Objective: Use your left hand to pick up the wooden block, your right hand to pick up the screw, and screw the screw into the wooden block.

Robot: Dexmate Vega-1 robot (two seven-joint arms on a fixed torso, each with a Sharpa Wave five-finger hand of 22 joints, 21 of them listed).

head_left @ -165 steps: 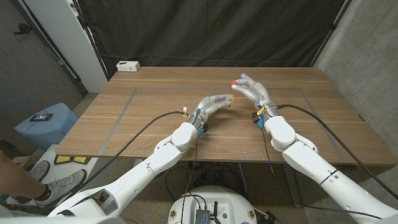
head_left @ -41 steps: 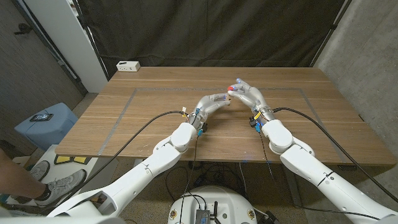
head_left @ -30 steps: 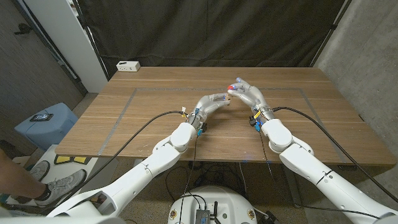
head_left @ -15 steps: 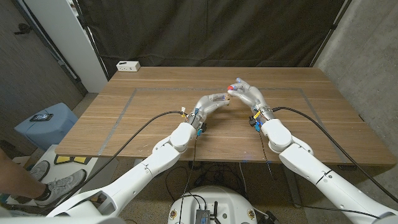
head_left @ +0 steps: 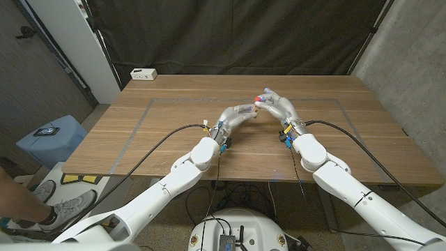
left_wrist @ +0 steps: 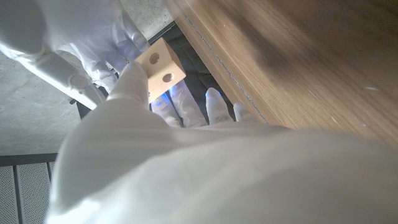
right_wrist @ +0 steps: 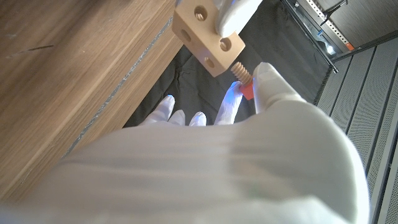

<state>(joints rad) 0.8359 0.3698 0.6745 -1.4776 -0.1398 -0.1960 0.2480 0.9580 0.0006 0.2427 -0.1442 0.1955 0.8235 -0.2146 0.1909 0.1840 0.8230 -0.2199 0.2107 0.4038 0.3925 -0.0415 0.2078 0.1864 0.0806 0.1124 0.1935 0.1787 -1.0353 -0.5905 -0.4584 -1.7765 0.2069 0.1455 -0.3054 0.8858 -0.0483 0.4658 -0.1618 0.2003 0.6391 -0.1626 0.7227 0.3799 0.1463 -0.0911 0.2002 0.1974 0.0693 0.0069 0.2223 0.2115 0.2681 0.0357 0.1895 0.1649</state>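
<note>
1. Two hands met above the counter's (head_left: 174, 132) middle, toward its far edge.
2. Left hand (head_left: 237, 115) gripped the wooden block (right_wrist: 208, 38), holding it clear of the counter; holes showed on its faces.
3. Right hand (head_left: 279, 106) pinched the red-headed screw (right_wrist: 243, 82) between thumb and finger; its threaded tip stood just short of the block, not yet in a hole.
4. Step in hand, by judgement: lining the screw up with the hole.
5. Next move would call for turning the screw about its axis while the block is kept steady and the hole stays in line.
6. A white box (head_left: 144, 73) lay at the far left corner.
</note>
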